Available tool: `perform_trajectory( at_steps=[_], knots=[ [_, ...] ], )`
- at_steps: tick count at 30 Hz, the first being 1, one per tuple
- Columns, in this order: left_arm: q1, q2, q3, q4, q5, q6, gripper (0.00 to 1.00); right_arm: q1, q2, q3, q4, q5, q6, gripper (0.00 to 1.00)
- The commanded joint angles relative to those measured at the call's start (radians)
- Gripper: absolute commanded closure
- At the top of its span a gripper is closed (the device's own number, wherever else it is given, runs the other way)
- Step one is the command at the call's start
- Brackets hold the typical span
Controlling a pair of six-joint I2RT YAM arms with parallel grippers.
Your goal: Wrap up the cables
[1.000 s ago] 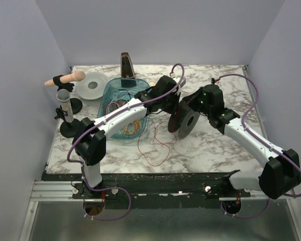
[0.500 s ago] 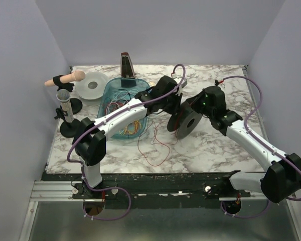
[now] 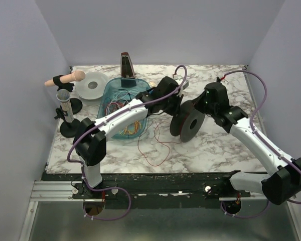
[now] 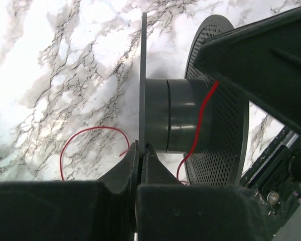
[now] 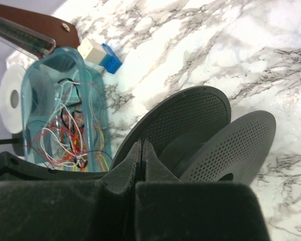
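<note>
A black spool (image 3: 188,123) stands on edge at mid-table. My left gripper (image 3: 175,108) is shut on the thin rim of its near flange, as the left wrist view (image 4: 142,146) shows. A thin red cable (image 4: 203,118) runs over the spool's hub (image 4: 173,118) up to my right gripper (image 3: 197,108), which is shut on it. The right wrist view (image 5: 142,144) shows shut jaws by the perforated flanges (image 5: 190,120); the cable is hidden there. The rest of the red cable (image 3: 158,145) lies in loose loops on the table in front of the spool.
A blue see-through bin (image 3: 110,93) holding a tangle of red, yellow and white wires (image 5: 65,130) lies under the left arm. A white spool (image 3: 92,85), a metronome (image 3: 127,65) and two stands (image 3: 65,108) are at the back left. A small blue and white block (image 5: 103,55) lies by the back right corner of the bin.
My right gripper has swung right and toward the back around the spool. The spool has shifted slightly right and turned. My left gripper stays on the flange.
</note>
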Motion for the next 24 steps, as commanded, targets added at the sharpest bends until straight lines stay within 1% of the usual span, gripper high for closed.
perform_trajectory(
  at_steps=[1,3,7,10,12,14,16,19,24],
  knots=[
    [-0.039,-0.017,0.065,0.017,-0.050,0.045,1.00,0.011,0.069,0.042,-0.141,0.013,-0.026,0.99],
    [-0.051,-0.017,0.072,0.018,-0.100,0.069,1.00,0.013,0.088,0.036,-0.152,0.001,0.012,0.99],
    [-0.079,-0.020,0.067,0.040,-0.200,0.143,1.00,0.013,0.091,-0.002,-0.102,-0.003,0.047,0.99],
    [-0.096,-0.015,0.046,0.060,-0.220,0.163,1.00,0.013,0.129,0.016,-0.091,-0.017,0.061,0.99],
    [-0.097,-0.018,0.030,0.066,-0.231,0.157,1.00,0.011,0.149,0.038,-0.118,-0.030,0.098,0.99],
    [-0.097,-0.021,0.022,0.066,-0.249,0.157,1.00,0.013,0.134,0.007,-0.141,-0.025,0.158,0.99],
    [-0.099,-0.024,0.025,0.064,-0.246,0.155,1.00,0.013,0.076,-0.062,-0.123,-0.010,0.222,0.99],
    [-0.096,-0.018,0.052,0.054,-0.177,0.123,0.84,0.013,0.008,-0.133,-0.069,0.010,0.250,0.99],
    [-0.082,-0.009,0.055,0.060,-0.053,0.045,0.70,0.013,0.052,-0.105,-0.097,-0.020,0.270,0.99]
  ],
)
